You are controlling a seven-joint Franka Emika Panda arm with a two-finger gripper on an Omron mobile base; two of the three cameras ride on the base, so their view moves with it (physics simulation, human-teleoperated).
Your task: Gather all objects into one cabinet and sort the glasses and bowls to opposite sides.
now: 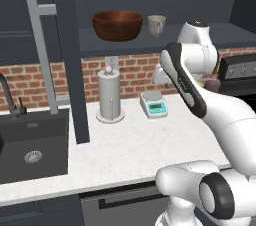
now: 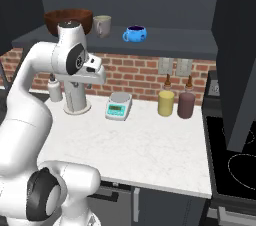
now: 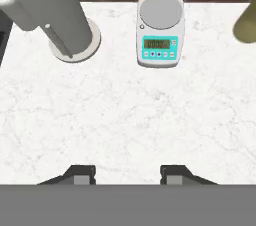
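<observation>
The cabinet (image 2: 150, 40) stands open above the counter, and on its 1 wide shelf the wooden bowl (image 1: 117, 24) sits at the left end with a mug (image 1: 156, 25) just beside it at its 3 o'clock; in the right base view the small blue mug (image 2: 135, 33) rests further along the shelf, near that mug at its 3 o'clock but apart from it. The gripper (image 3: 129, 174) hangs over the bare marble counter (image 3: 150, 120) looking straight down, its 2 fingertips (image 3: 83, 174) apart at a middling gap with only counter showing between them, so it holds nothing. In the hand view the digital scale (image 3: 159, 31) lies at 12 o'clock from the claw and the paper towel holder (image 3: 60, 15) at about 10 o'clock (neither belongs to the sorting). Judging by how things lie, the gathering looks largely done, with 3 items on the same shelf, and the step in hand is the sorting: the 1 bowl sits at the left, with the 2 mugs to its right. The next move probably calls for swinging the arm right to the bottles on the counter and bringing the gripper down beside the yellow one, leaving the things on the shelf where they are.
</observation>
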